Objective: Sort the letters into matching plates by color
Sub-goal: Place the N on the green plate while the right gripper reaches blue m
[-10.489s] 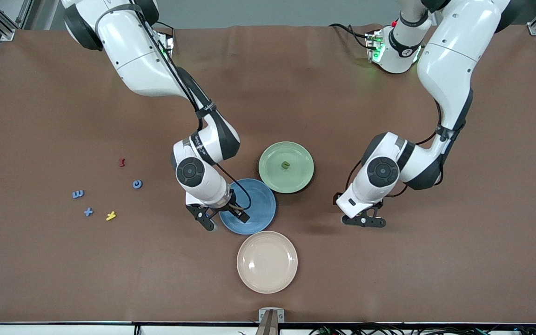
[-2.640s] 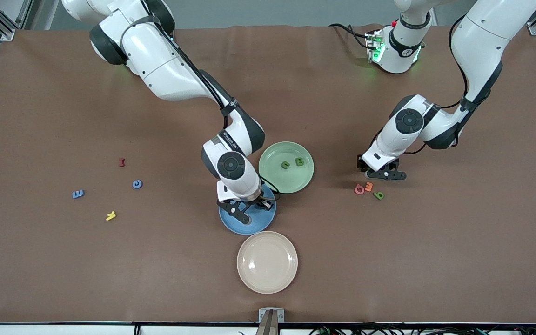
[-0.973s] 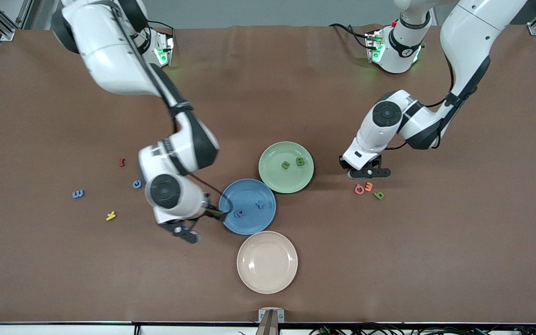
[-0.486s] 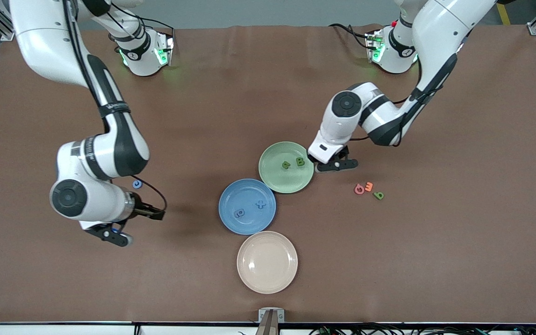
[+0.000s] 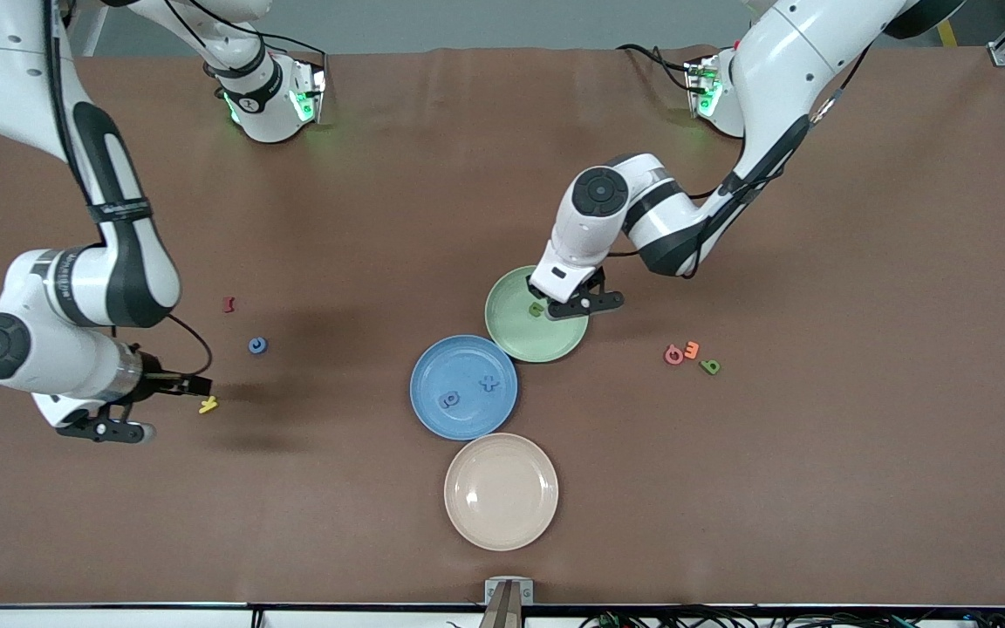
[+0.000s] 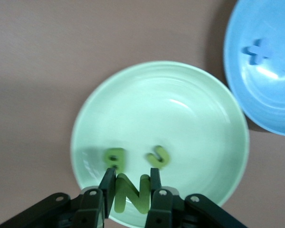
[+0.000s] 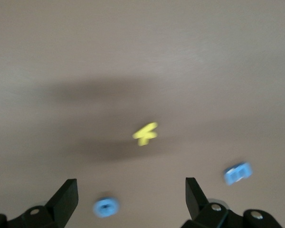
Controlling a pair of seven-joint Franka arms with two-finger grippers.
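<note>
Left gripper (image 6: pixel 130 190) over the green plate (image 6: pixel 190 118), fingers clamped on a green letter N (image 6: pixel 131 194); right gripper (image 7: pixel 130 197), fingers apart, over the worktop (image 5: pixel 816 488) near a yellow piece (image 7: pixel 145 134).

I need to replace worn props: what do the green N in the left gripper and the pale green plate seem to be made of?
The green N, pinched in the left gripper, looks like soft foam: thick, chunky, dull, no shine. The pale green plate looks like hard plastic or melamine with a satin finish: smooth, with soft light streaks on its floor. Ceramic cannot be ruled out.
</note>
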